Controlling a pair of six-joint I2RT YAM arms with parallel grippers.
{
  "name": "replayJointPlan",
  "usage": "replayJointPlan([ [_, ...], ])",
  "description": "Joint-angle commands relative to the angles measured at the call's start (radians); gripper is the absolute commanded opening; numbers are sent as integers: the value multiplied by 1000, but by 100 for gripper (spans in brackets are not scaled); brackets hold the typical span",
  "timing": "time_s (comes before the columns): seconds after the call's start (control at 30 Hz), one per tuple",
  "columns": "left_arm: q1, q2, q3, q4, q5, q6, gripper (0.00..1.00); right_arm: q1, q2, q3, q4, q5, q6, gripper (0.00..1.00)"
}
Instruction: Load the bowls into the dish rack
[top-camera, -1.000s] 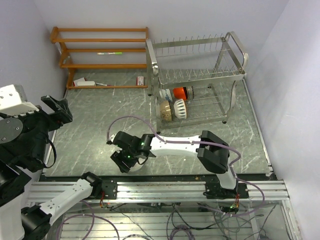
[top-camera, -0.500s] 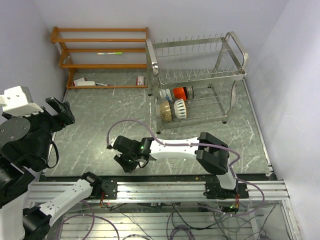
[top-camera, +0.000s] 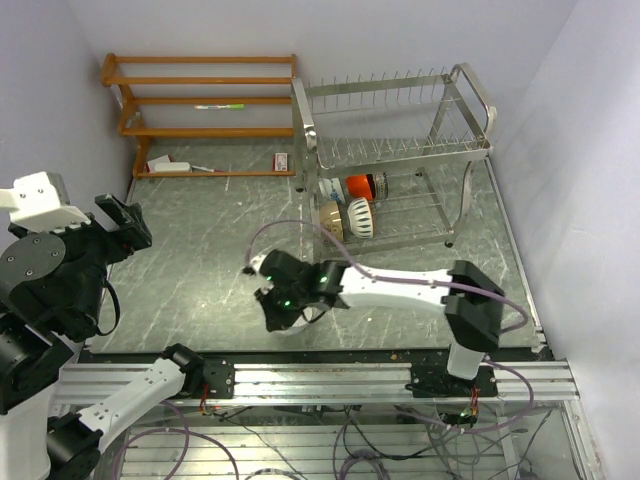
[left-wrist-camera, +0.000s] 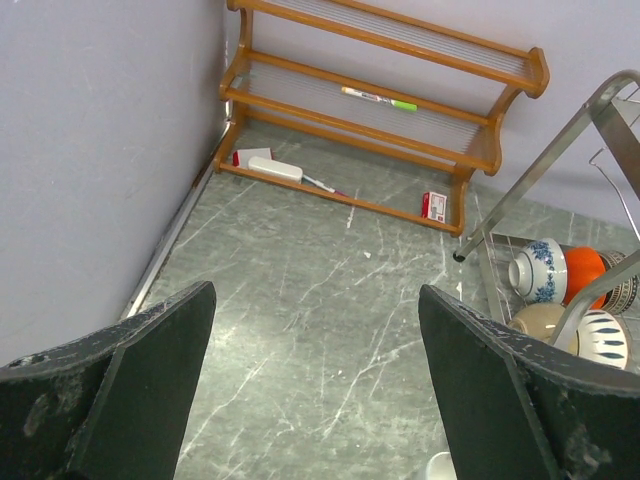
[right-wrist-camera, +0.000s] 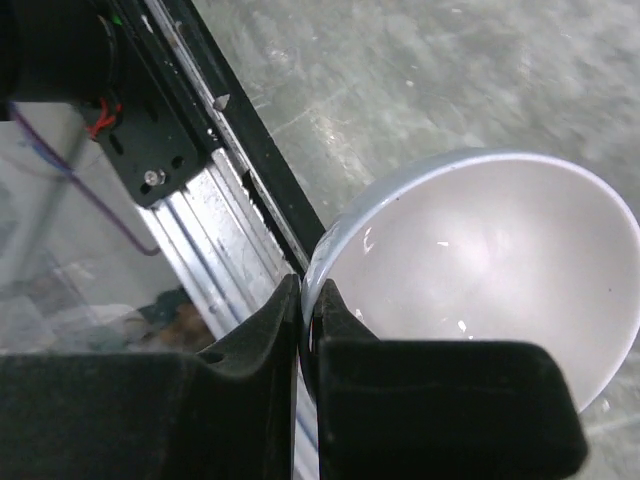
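My right gripper (right-wrist-camera: 308, 295) is shut on the rim of a white bowl (right-wrist-camera: 490, 250), holding it just above the table's near edge. In the top view the right gripper (top-camera: 283, 305) is low in the middle and hides the bowl. The silver dish rack (top-camera: 400, 150) stands at the back right. Its lower tier holds a blue-and-white bowl (top-camera: 330, 187), a red-orange bowl (top-camera: 359, 186), a cream-tan bowl (top-camera: 331, 220) and a striped bowl (top-camera: 361, 217). My left gripper (top-camera: 125, 222) is open and empty, raised at the far left, and also shows in its wrist view (left-wrist-camera: 315, 400).
An orange wooden shelf (top-camera: 200, 100) stands at the back left with a pen and small items on it. The aluminium rail (top-camera: 320, 380) runs along the near edge. Walls close in on the left and right.
My right gripper has moved right and slightly away from the near edge with the white bowl in it. The left arm has barely shifted.
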Motion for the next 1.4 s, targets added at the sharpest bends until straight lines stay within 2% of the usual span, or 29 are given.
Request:
replayJointPlan([
  [0.0,-6,-5,-9,42,-2,4,93,-133,-212,-102,137,-159,113,0],
  [0.33,-6,22,-24,93,17,26,93,-491,-552,-438,423,-555,357,0],
  [0.63,-5,49,-35,132,41,32,93,-744,-645,-644,642,-828,578,0],
  [0.8,-5,62,-39,150,47,36,93,-912,-647,-685,720,-959,654,0],
  [0.97,-6,75,-42,167,55,38,93,-1088,-558,-612,669,-1074,616,0],
  [1.07,-6,85,-36,172,59,41,93,-1130,-495,-564,664,-1091,603,0],
  [1.27,-5,101,-18,166,56,53,93,-1174,-396,-538,952,-1120,816,0],
  [1.37,-6,103,-12,167,54,58,93,-1197,-354,-511,990,-1140,855,0],
])
